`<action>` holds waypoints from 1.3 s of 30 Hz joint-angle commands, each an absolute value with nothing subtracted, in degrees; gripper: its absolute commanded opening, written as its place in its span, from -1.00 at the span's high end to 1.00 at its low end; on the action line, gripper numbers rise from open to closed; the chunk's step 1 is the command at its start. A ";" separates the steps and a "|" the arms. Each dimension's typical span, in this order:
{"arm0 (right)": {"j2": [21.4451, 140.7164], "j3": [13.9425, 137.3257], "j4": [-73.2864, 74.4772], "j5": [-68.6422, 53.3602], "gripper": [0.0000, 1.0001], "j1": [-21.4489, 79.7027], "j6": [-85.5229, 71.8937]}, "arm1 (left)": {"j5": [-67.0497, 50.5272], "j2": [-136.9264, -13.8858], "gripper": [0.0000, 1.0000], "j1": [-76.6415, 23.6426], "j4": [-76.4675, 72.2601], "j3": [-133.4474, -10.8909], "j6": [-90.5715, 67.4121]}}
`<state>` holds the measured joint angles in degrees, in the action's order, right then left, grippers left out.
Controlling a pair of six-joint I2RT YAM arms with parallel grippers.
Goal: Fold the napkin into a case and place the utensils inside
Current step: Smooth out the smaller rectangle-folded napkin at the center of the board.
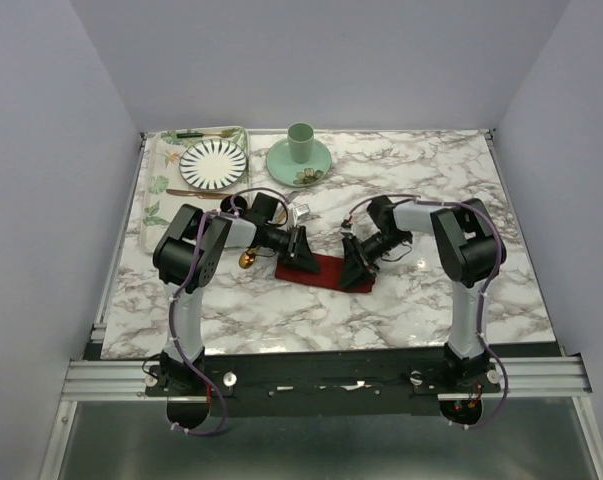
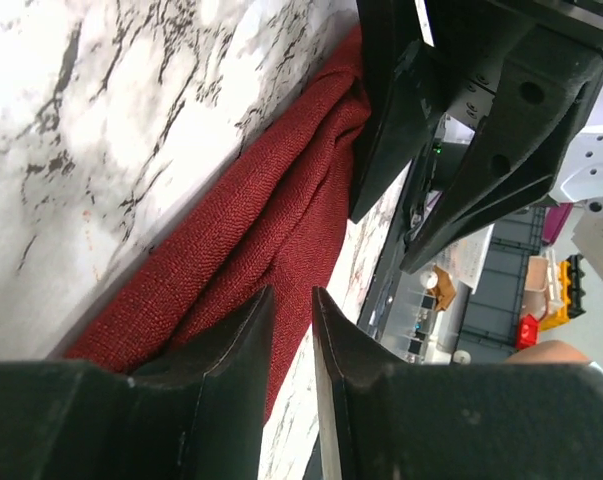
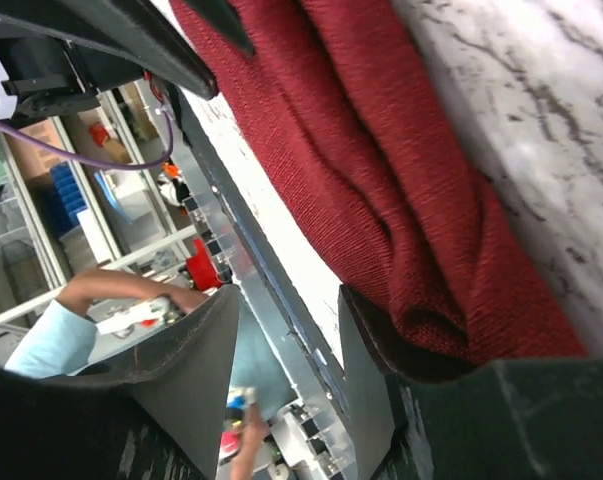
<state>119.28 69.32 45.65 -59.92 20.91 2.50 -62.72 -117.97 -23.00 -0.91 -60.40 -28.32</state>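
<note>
Centrally on bench point(image 1: 401, 190): napkin point(image 1: 321, 268), folded to narrow dark red strip, creased, lying flat. At its left end: left end effector point(image 1: 303, 248), fingers a slim gap apart, nothing pinched. At right end: right end effector point(image 1: 356, 262), partly open, one finger point(image 3: 421, 420) touching cloth edge. Just left of napkin: gold spoon point(image 1: 246, 259). At rear: striped plate point(image 1: 213, 163), green cup point(image 1: 300, 142).

My tool point(image 3: 286, 300) is low at the table point(image 3: 541, 80), and its two fingers point(image 3: 186, 365) stand apart. The dark red napkin point(image 3: 381, 150) lies folded in a long creased strip. One finger touches its near end.
</note>
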 commanded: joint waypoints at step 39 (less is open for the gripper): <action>130.08 103.28 63.28 -34.45 -0.40 29.71 29.79 | -45.17 -80.33 -0.29 -14.50 19.25 -59.33 7.56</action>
